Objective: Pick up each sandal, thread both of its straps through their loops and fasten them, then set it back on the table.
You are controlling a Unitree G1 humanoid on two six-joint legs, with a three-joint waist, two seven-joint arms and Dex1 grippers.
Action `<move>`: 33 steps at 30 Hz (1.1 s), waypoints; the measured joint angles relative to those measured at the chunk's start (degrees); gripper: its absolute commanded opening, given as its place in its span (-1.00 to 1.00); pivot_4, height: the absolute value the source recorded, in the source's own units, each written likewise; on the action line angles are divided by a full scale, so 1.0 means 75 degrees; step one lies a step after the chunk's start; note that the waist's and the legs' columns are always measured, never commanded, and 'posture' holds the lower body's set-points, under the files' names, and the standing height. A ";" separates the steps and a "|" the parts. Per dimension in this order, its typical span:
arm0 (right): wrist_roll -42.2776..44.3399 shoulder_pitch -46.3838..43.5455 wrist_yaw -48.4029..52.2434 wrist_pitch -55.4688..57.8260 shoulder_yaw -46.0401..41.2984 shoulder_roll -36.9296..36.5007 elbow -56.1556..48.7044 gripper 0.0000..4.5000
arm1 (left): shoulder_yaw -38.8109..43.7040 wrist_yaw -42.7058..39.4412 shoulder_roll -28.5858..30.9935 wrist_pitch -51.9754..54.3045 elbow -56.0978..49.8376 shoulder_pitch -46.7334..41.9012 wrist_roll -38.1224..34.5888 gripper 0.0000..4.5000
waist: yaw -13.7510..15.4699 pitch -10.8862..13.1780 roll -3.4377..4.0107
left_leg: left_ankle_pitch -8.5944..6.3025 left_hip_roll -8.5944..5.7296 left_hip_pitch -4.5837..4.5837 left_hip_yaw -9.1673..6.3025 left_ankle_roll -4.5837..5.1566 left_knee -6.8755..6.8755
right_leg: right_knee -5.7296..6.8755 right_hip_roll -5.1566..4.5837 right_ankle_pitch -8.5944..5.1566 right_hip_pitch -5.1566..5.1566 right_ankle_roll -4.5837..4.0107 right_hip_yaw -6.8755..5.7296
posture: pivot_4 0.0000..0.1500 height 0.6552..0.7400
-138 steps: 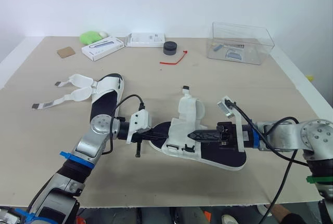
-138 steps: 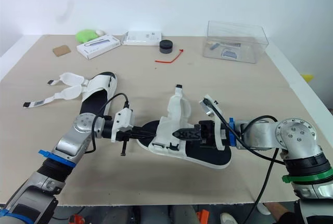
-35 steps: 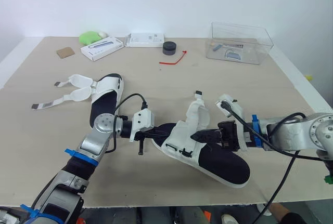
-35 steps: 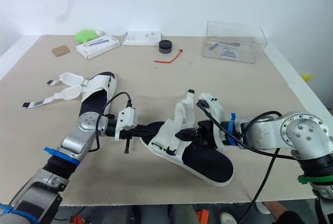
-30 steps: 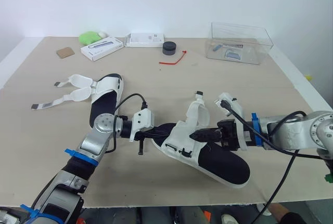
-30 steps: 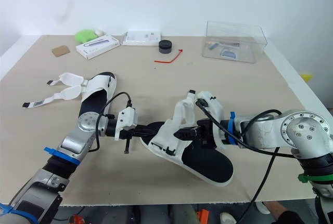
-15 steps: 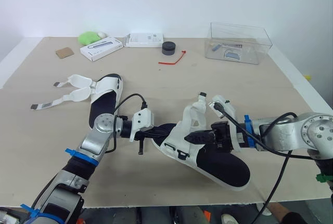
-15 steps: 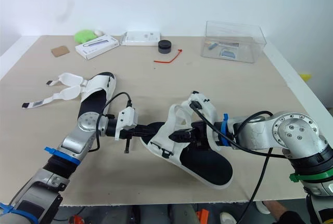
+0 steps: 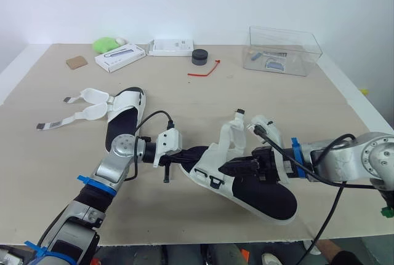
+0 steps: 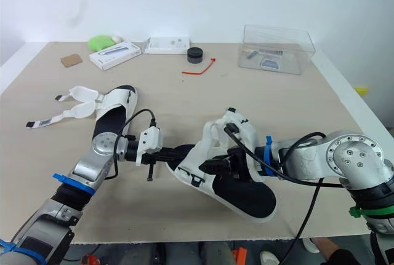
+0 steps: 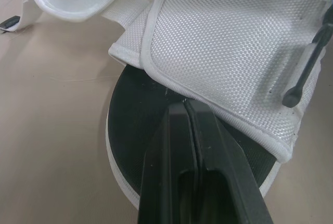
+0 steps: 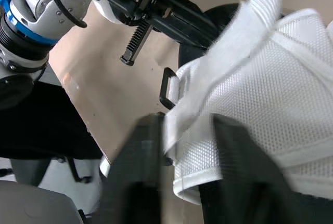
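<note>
Left gripper (image 9: 184, 157) fingers pressed together, tips against the black insole at one end of sandal (image 9: 266, 195), right gripper (image 9: 229, 168) opening at that sandal's white strap (image 9: 231, 134), sandal tilted near table (image 9: 277, 105) front edge, second sandal (image 9: 123, 115) unfastened toward left edge

Lab: bare test table (image 9: 258, 102) (clear bin (image 9: 284, 50), white wall (image 9: 184, 0))
</note>
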 measured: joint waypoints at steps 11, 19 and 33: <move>-0.2898 0.1494 0.3910 0.0531 -0.1538 -0.1389 -0.0579 0.40 | 0.0009 -0.0034 0.0056 0.0214 -0.0144 -0.0009 -0.0076 -1.00 | 0.0010 -0.0001 0.0001 | 0.0000 0.0006 -0.0001 -0.0005 0.0000 0.0001 | -0.0003 0.0002 -0.0015 -0.0001 0.0026 -0.0006 | 1.00 1.00; -0.6226 0.2004 0.5372 -0.0843 -0.1069 -0.0017 -0.0853 0.40 | 0.0146 -0.0035 0.0407 0.0864 -0.0891 0.0268 -0.0286 -1.00 | -0.0017 -0.0003 0.0005 | 0.0006 0.0012 0.0011 0.0011 -0.0005 0.0015 | 0.0003 0.0034 -0.0005 -0.0001 0.0042 0.0012 | 1.00 1.00; -0.8934 0.0488 0.6708 -0.1417 -0.0058 0.1815 0.0792 0.40 | 0.0539 0.0609 0.0676 0.1182 -0.1156 0.0489 -0.0359 -1.00 | 0.0000 -0.0003 0.0006 | 0.0006 0.0006 0.0008 0.0019 -0.0002 0.0021 | 0.0005 0.0032 0.0025 -0.0002 -0.0002 0.0016 | 1.00 1.00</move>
